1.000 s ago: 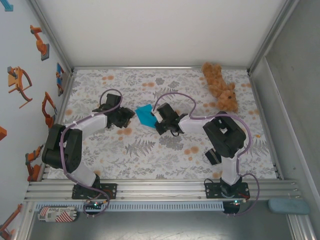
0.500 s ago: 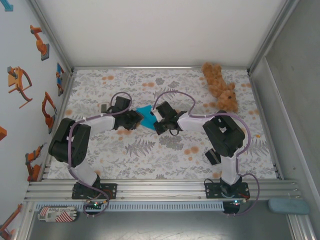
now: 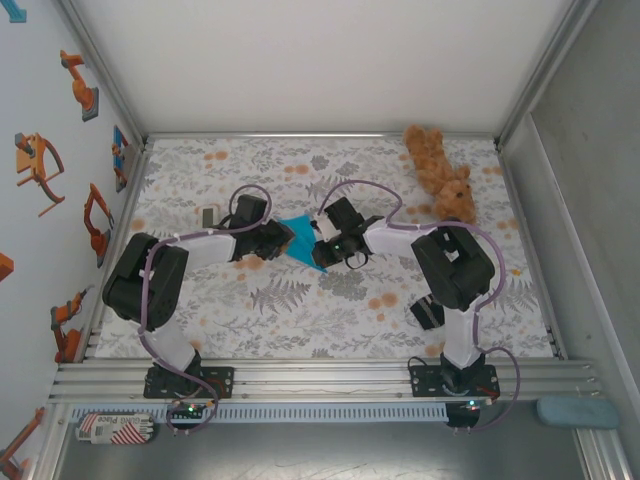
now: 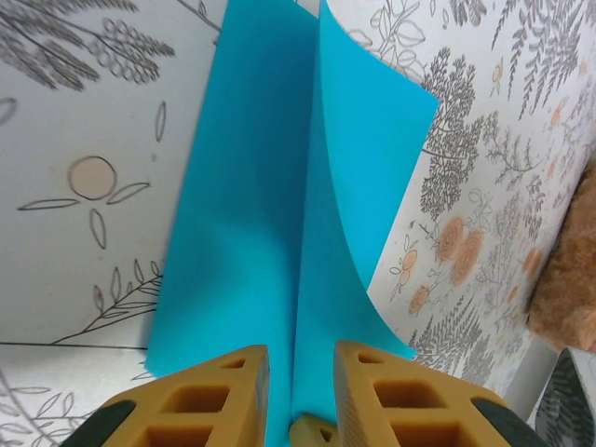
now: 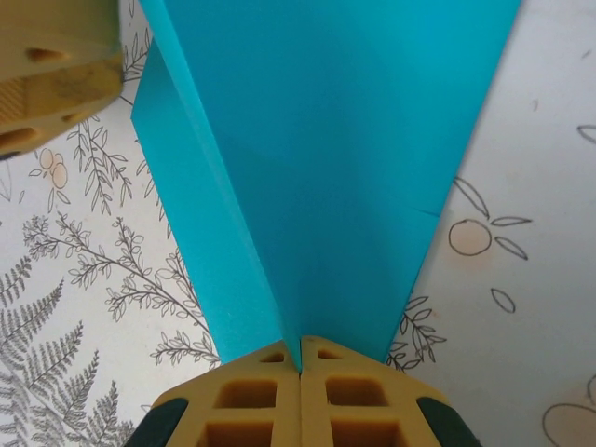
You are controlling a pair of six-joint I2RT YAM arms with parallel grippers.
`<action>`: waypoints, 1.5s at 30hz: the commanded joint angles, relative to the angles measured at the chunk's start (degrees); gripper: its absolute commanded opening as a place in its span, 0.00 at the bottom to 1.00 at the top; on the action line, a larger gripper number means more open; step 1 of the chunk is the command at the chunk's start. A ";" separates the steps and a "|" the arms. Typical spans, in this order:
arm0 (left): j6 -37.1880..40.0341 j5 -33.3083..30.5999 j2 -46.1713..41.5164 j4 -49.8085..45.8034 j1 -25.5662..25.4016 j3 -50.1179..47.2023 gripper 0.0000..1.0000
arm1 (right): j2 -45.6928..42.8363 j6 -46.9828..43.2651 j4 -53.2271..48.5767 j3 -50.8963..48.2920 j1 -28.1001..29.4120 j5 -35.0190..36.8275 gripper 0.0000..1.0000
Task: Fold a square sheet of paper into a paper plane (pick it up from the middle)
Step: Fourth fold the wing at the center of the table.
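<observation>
Left hand (image 4: pixel 300 361) has slid in from the left over the last second and narrowed. Its fingers now straddle the raised flap of the square sheet of paper (image 4: pixel 244 205) with a slim gap left, not yet pinching. Right hand (image 5: pixel 300 365) is closed tight on the crease at the opposite end, holding the fold up as a ridge. The sheet sits mid-surface (image 3: pixel 300 310), between the two arms. I judge both ends are nearly secured for pressing the next crease.
</observation>
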 commanded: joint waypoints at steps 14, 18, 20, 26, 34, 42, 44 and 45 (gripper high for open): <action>4.71 3.85 4.06 5.79 -1.47 -0.60 0.29 | 0.80 2.35 -1.12 -2.05 -1.59 -3.41 0.05; 5.23 3.54 4.23 7.20 -1.61 -2.06 0.31 | 0.76 2.22 -0.91 -2.24 -1.75 -3.44 0.06; 5.33 3.43 4.22 8.37 -1.58 -3.04 0.34 | 0.59 2.21 -0.64 -2.41 -1.76 -3.64 0.07; 5.82 3.19 5.09 8.65 -1.65 -3.64 0.42 | -0.17 1.99 0.93 -3.16 -1.94 -5.38 0.15; 7.60 0.53 6.85 -3.87 -1.89 0.12 0.48 | -1.01 3.14 2.12 -3.26 -2.51 -6.40 0.19; 7.86 -0.90 9.36 -12.05 -2.09 2.62 0.51 | -0.23 4.84 2.96 -4.38 -3.16 -6.96 0.13; 7.92 -1.02 9.49 -13.03 -2.17 3.07 0.52 | 0.03 5.12 2.99 -4.47 -3.47 -7.41 0.11; 7.99 -1.03 9.57 -13.50 -2.15 3.35 0.52 | 0.18 5.18 2.98 -4.51 -3.65 -7.70 0.10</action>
